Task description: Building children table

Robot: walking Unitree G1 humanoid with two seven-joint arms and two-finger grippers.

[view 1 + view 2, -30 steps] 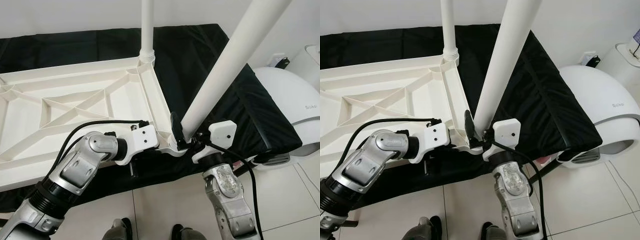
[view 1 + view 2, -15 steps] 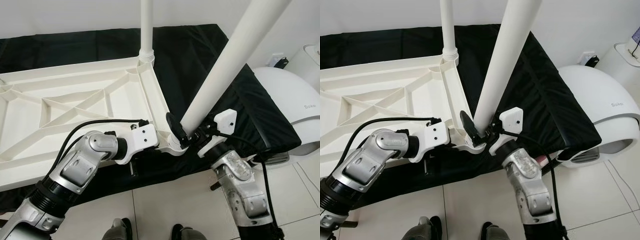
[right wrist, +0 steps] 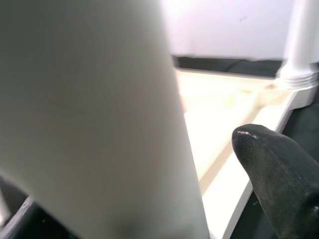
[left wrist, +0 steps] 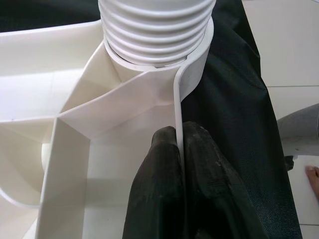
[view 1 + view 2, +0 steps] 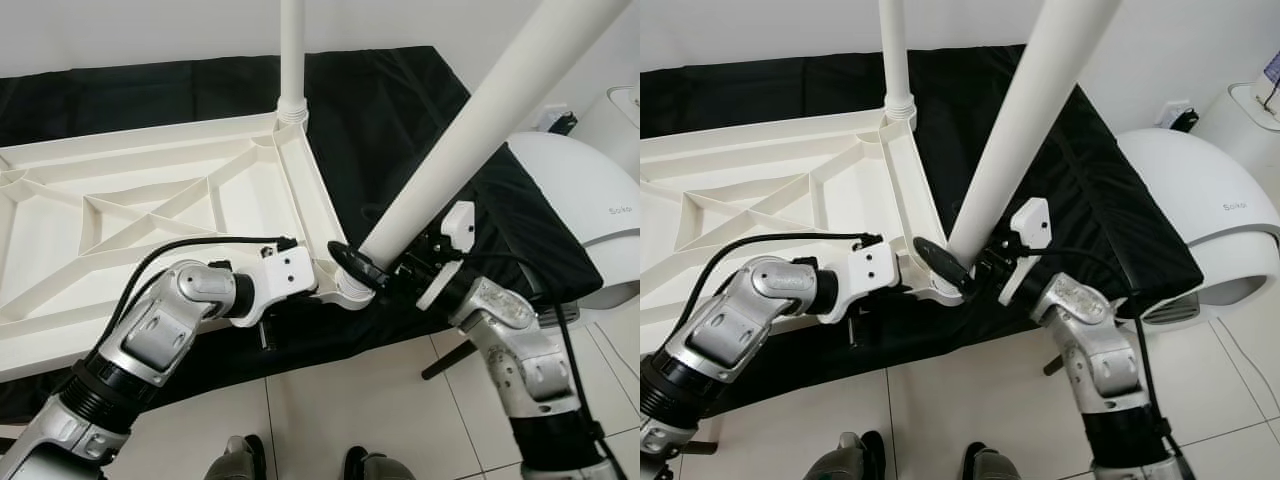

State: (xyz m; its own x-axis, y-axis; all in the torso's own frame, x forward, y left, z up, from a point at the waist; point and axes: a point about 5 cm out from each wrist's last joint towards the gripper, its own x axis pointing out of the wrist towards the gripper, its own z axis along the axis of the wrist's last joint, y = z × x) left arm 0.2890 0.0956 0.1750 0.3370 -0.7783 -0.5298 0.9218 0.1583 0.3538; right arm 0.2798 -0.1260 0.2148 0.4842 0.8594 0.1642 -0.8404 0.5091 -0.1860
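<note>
A white plastic tabletop [image 5: 150, 215] lies upside down on a black cloth [image 5: 400, 120], its ribbed underside showing a lattice of diagonal braces. At its far right corner one smooth white leg [image 5: 292, 50] already stands upright in its socket. At the near right corner the second leg [image 5: 470, 130], a thicker-looking smooth tube, leans well off vertical, its lower end meeting the round corner socket [image 5: 350, 288].

The left gripper [image 4: 180, 164] pinches the tabletop's thin edge wall just below that socket, its two matte black fingers [image 4: 157, 169] pressed to either side of the plastic; the wrist view shows the leg's ridged screw thread [image 4: 157, 30] sitting in the collar. The right gripper [image 5: 385, 275] is open around the base of the tilted leg, one finger lying across the socket's rim and the other hidden behind the tube.

The risk, as judged from here, is cross-threading: a leg turned at this slant could bite crooked or jump out of the collar (the plastic threads look shallow). The tall leg's leverage could also lift or slide the light tabletop on the cloth, towards the rounded white appliance [image 5: 580, 200] beside it.
</note>
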